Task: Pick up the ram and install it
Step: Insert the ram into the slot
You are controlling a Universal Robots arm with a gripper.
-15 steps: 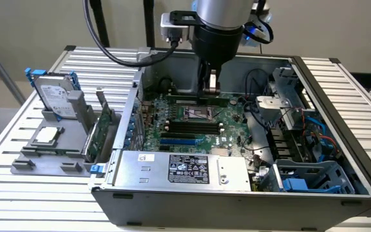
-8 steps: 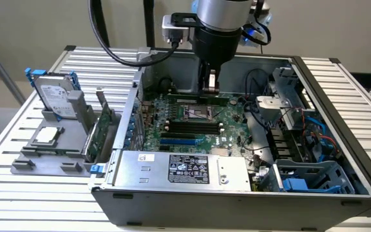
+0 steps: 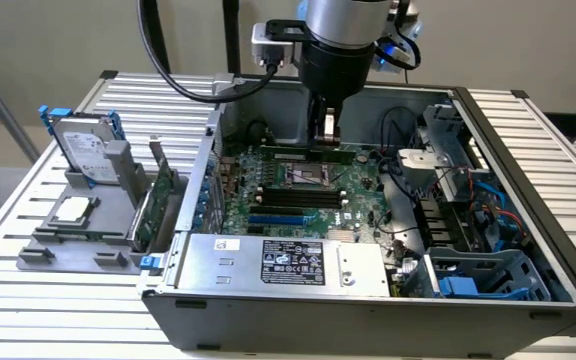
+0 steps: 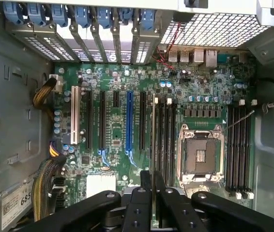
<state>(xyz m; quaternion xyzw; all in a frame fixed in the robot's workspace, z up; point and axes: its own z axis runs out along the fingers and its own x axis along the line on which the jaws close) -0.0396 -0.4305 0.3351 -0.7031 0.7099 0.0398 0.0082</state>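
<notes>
Ram held on edge above the open computer case

The gripper [image 3: 326, 139] is pinched nearly closed on the ram [image 3: 288, 154], which hangs over the motherboard [image 3: 363, 191] in line with the black memory slots [image 4: 166, 140] beside the empty processor socket [image 4: 201, 154]. The power supply [image 3: 278, 262] fills the case's near side. Cables [image 3: 408, 161] crowd the exterior view's right. A hard drive [image 3: 83, 150] stands outside on the left.

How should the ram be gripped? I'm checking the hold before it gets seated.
By its upper long edge, from above, clamping the two flat faces. The ram stands on edge over the motherboard, so this leaves its lower edge free. The tool holds it this way.
</notes>
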